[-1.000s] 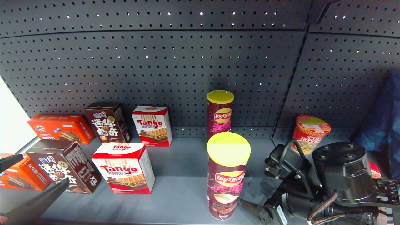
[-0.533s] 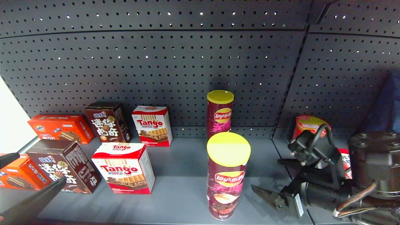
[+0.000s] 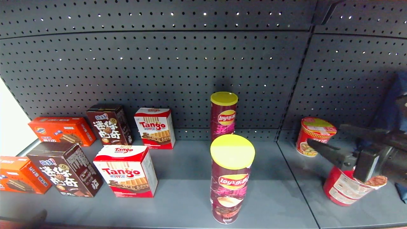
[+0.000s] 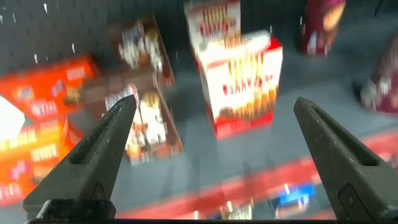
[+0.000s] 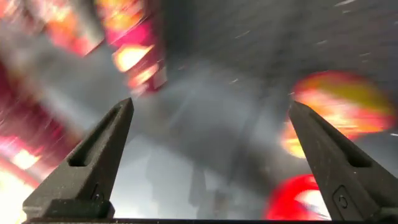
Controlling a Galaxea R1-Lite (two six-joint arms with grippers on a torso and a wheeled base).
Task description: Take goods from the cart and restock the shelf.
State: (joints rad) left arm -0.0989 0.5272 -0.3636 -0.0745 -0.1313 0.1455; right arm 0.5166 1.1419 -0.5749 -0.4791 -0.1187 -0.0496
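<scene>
1. Right gripper (image 3: 324, 133): its fingers are spread wide and hold nothing. It hangs over the right bay of the shelf (image 3: 178, 190), near the upright cup (image 3: 313, 135).
2. Tilted cup (image 3: 346, 189): this cup leans over at the front of the right bay, partly behind the right gripper. Whether the two touch cannot be told.
3. Handling, cup: it is probably light, with a thin, tapered wall that dents easily and a lid that tears. It is best gripped gently across the mid-wall, below the rim.
4. Front can (image 3: 232, 178): it stands upright mid-shelf, ahead of the rear can (image 3: 224, 114). It looks stiff, smooth, tall and easily toppled, so mid-height is the place to hold it.
5. Left gripper (image 4: 214, 101): its fingers are wide apart and empty. It faces the boxes (image 4: 239, 81) at the shelf's left.
</scene>
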